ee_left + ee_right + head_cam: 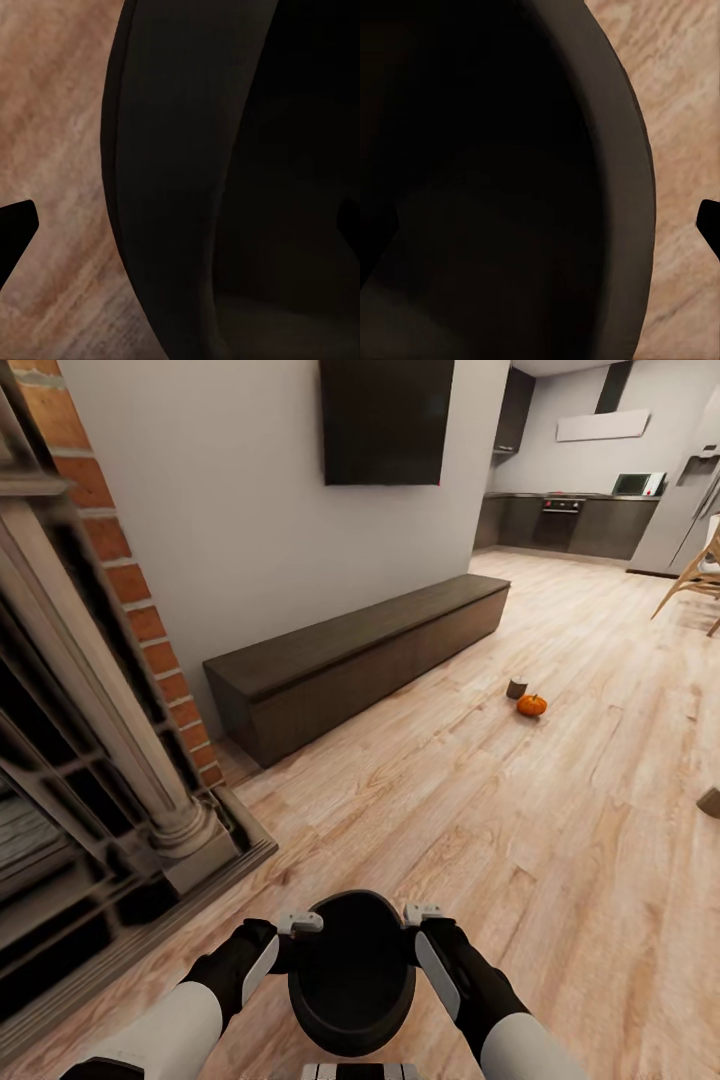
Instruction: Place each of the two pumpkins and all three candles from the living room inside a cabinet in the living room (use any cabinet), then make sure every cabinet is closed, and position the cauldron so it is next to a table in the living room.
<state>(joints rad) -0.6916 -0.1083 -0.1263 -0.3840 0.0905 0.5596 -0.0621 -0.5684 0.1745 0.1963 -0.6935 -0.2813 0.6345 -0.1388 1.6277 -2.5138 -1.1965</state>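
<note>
You had the cauldron held up in front of the trunk, mouth facing the head camera, carried between both arms above the wooden floor. Your left pincer sat at the rim on the pot's left side and your right pincer at the rim on its right; in the wrist views each had one finger outside the black wall and the other lost in the dark interior, so both looked clamped across the rim, though how tightly the fingers pressed I cannot tell. Ahead of you, the long dark cabinet stood against the grey wall with all its fronts shut, under a dark wall panel. One pumpkin lay on the floor, out from the cabinet's far end, with one candle just beside it on the side nearer the cabinet. The brick-sided fireplace stood close on your left, and the kitchen showed at the far end of the room.
</note>
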